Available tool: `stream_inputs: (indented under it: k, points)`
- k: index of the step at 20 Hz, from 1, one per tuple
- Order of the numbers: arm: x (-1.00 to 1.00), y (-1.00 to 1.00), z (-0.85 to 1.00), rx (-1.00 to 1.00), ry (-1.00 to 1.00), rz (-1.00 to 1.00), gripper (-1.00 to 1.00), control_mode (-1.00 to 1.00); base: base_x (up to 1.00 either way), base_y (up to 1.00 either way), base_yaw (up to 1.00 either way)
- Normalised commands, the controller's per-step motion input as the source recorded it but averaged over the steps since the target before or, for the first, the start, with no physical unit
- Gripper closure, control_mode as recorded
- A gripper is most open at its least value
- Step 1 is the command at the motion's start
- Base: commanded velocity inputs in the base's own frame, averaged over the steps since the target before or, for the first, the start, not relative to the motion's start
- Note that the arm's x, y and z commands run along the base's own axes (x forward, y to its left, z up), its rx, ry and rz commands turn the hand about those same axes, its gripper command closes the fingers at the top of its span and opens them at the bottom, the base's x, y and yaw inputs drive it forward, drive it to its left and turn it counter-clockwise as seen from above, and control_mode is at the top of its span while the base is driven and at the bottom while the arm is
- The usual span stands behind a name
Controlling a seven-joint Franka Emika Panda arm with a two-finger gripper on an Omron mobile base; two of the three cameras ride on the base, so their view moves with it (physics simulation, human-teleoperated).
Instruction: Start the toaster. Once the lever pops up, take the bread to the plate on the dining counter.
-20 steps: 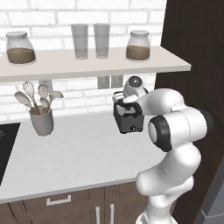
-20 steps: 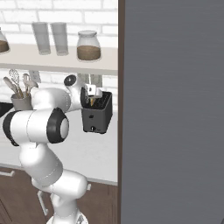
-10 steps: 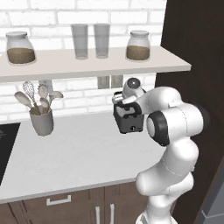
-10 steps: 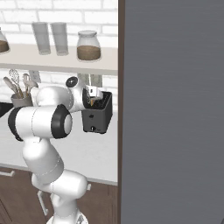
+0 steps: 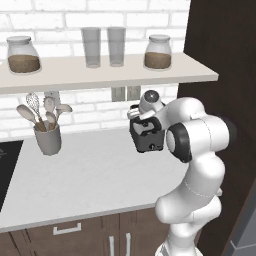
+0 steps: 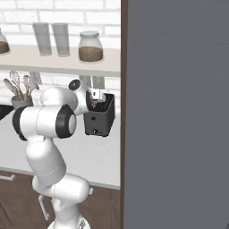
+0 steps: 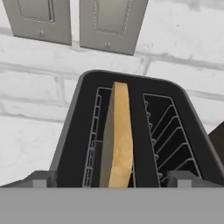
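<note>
Black metal fills most of your hand view: the toaster seen from above, its near end cut off by the bottom of the picture, so you cannot see its knob or lever there. In the left base view the arm's wrist hides the toaster's top and the claw is buried among white links; its fingertips are too small to read. In the right base view the forearm covers the toaster's left side, while a small round knob shows low on its narrow face.

Your claw sits directly above the toaster's near end, looking down along the slots. Its two fingertips stand wide apart at the bottom corners of the hand view, the right one over the toaster's right slot, with nothing between them: it is spread open and grips nothing.

The bread stands on edge in the left slot, its golden crust up, rising a little above the slot's wire guides. It lies midway between your fingertips and just beyond them. The right slot holds only its wire guides.

The toaster stands on the pale counter close to the white brick wall, below two grey wall plates. A grey crock of utensils stands well to its left. On the shelf overhead are two glasses and two jars with brown contents. A dark tall panel rises just right of the toaster and blocks everything beyond it in the right base view.
</note>
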Motion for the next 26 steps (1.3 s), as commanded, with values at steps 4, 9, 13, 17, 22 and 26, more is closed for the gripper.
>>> stream_inputs:
  k: [4,9,13,17,22,26]
  points:
    - [0.15,0.00,-0.09,0.00,0.00,0.00,-1.00,-1.00,0.00,0.00,0.00]
    - [0.15,-0.01,-0.12,0.00,0.00,0.00,-1.00,-1.00,0.00,0.00,0.00]
    - [0.00,-0.03,-0.23,0.02,0.00,0.00,-1.00,-1.00,0.00,0.00,0.00]
    - [0.00,-0.03,-0.22,0.03,0.00,0.00,-1.00,-1.00,0.00,0.00,0.00]
    - [0.00,-0.07,-0.18,0.03,0.00,0.00,-1.00,-1.00,0.00,0.00,0.00]
    - [0.00,-0.18,-0.15,0.02,0.00,0.00,1.00,-1.00,0.00,0.00,0.00]
